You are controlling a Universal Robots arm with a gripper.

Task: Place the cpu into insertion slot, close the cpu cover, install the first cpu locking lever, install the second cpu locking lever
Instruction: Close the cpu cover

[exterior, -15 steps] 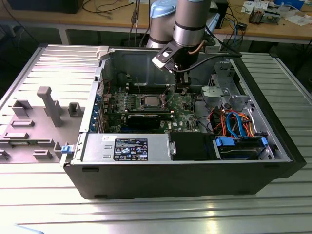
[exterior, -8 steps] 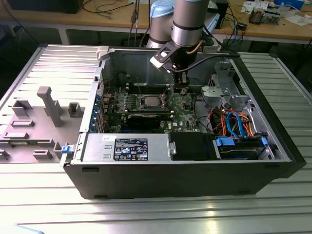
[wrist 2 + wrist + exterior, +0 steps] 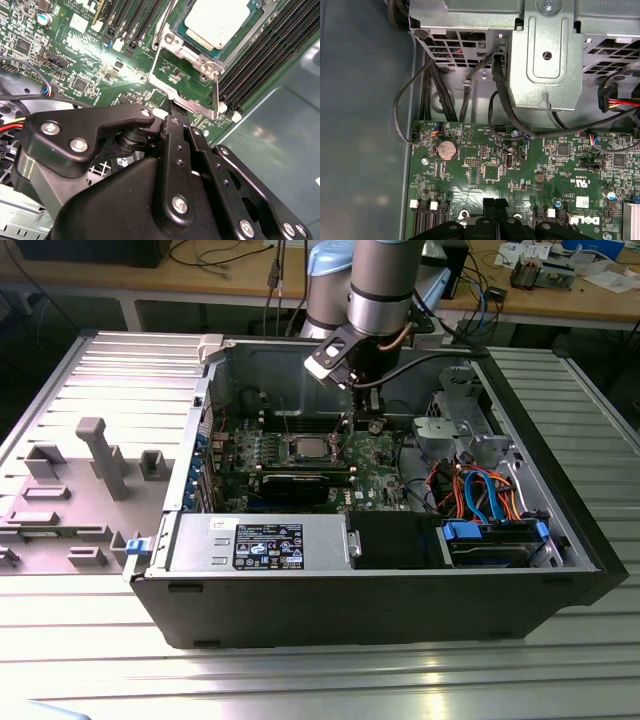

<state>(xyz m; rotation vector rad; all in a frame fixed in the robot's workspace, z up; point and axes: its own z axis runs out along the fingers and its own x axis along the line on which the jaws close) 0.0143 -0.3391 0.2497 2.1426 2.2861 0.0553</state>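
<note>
one computer case (image 3: 400, 600) lies open on one ribbed counter (image 3: 320, 680), and one robot arm (image 3: 385, 285) reaches into it with one gripper (image 3: 175, 112) of two fingers (image 3: 489, 207). inside are one green circuit board (image 3: 90, 65), one cpu (image 3: 217, 20), one cpu cover (image 3: 186, 103), one long black card (image 3: 292, 487), one power supply (image 3: 260, 545) and one blue drive tray (image 3: 490, 540). the first wrist view adds one coin battery (image 3: 446, 149) and three white slot latches (image 3: 413, 203). the long memory slots (image 3: 260, 60) sit too close together to count.
</note>
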